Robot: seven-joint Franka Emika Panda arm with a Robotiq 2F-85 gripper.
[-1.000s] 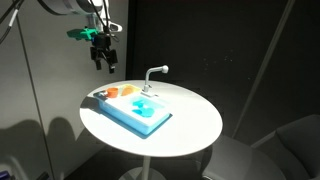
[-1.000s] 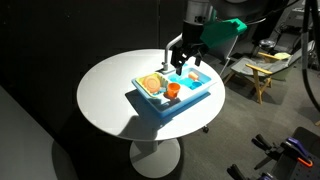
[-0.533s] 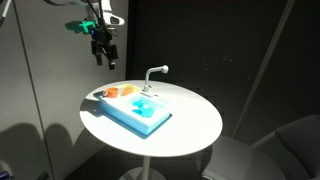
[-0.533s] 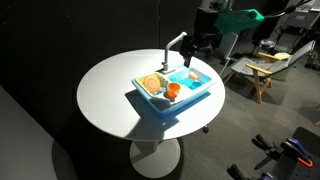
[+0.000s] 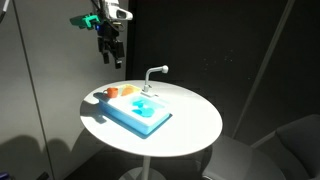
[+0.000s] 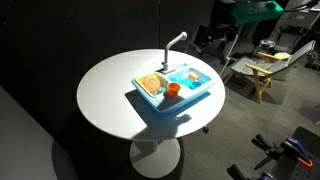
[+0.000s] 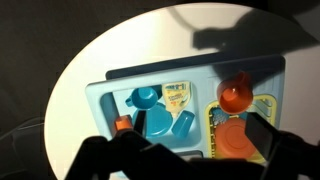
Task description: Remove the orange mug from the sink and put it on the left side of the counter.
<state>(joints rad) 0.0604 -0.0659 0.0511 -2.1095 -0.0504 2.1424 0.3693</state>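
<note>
The small deep-orange mug (image 7: 235, 96) stands upright in the right compartment of the light-blue toy unit, beside a yellow rack, next to a paler orange plate (image 7: 238, 138) (image 5: 128, 91). It shows in both exterior views (image 6: 173, 90). The sink basin (image 7: 163, 108) on the left holds blue cups (image 7: 145, 100). The light-blue counter (image 7: 110, 85) rims the unit. My gripper (image 7: 185, 152) is open and empty, high above the unit, with its dark fingers (image 7: 265, 135) apart. It is also in both exterior views (image 5: 112, 48) (image 6: 208, 36).
The unit (image 5: 140, 116) sits on a round white table (image 5: 190, 125) on a single pedestal. A curved grey-white faucet (image 5: 155, 72) rises at the unit's back edge. A wooden chair (image 6: 258, 68) stands beyond the table. The surroundings are dark.
My gripper has risen and drifted sideways, higher above the unit, still open and empty. The mug and other items have not moved.
</note>
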